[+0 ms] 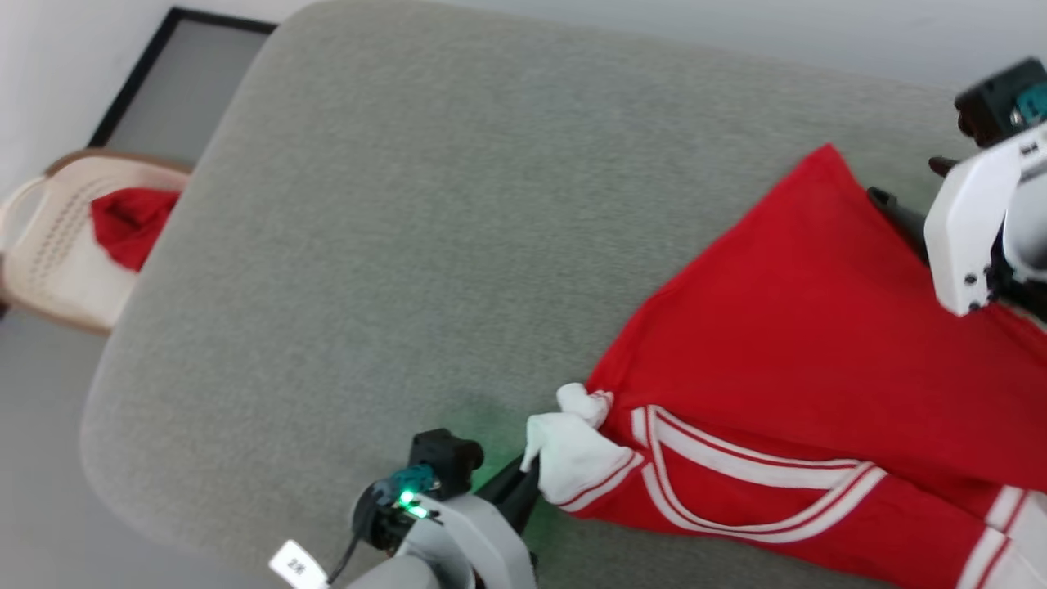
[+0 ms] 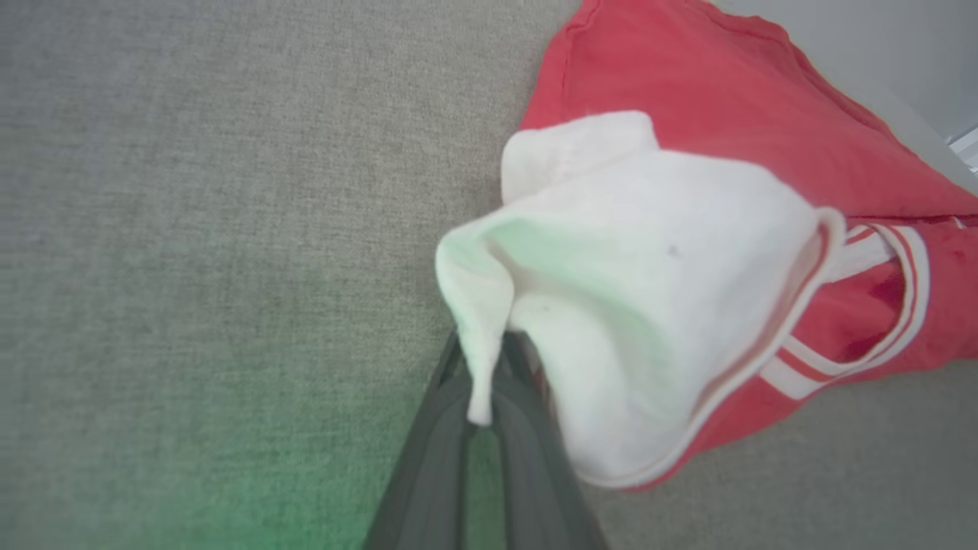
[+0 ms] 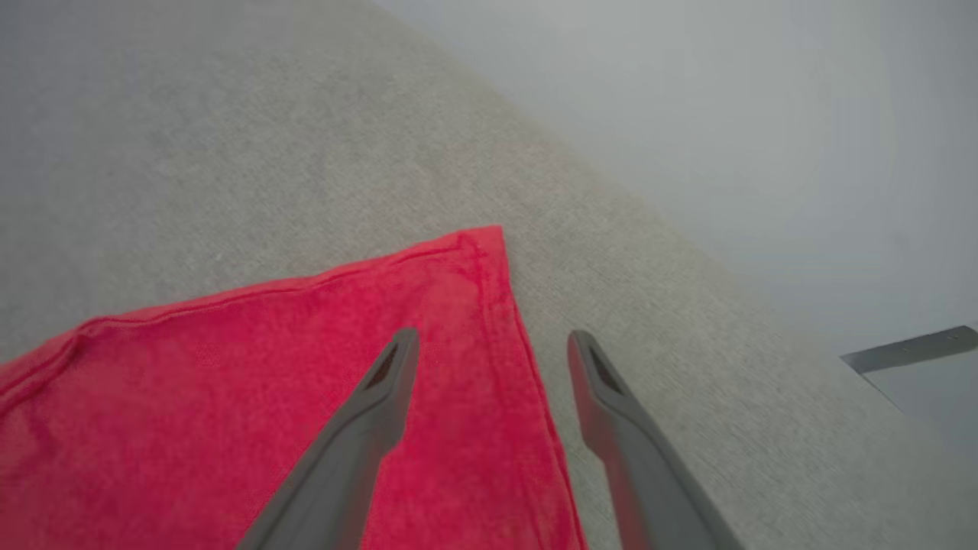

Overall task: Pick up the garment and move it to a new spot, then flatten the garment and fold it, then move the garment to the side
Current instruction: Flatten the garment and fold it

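1. Head view: the garment (image 1: 785, 327) lies spread over the lower right of the frame on a grey fabric surface (image 1: 409, 204). One red corner points toward the upper right, and its red-and-white striped neckline (image 1: 736, 491) runs along the bottom.
2. At bottom centre, the left gripper (image 1: 527, 474) has its jaws closed on the white sleeve (image 1: 572, 458), which is bunched at the garment's left end.
3. Left wrist view: the sleeve drapes over the pinched fingers at frame centre, and the red body runs off to the upper right. A green glow (image 2: 290, 489) tints the grey surface at the bottom.
4. At the right edge of the head view, the right gripper (image 1: 916, 192) stands with its jaws wide apart, holding nothing.
5. Right wrist view: one finger (image 3: 351, 443) is over the red cloth and the other is over bare grey fabric. The garment's edge runs between them, and its corner sits just above the fingertips. Neither finger touches the cloth.
6. At the head view's left edge, a cream basket (image 1: 49, 245) holds a red cloth (image 1: 127, 225), with dark-edged grey floor above it.
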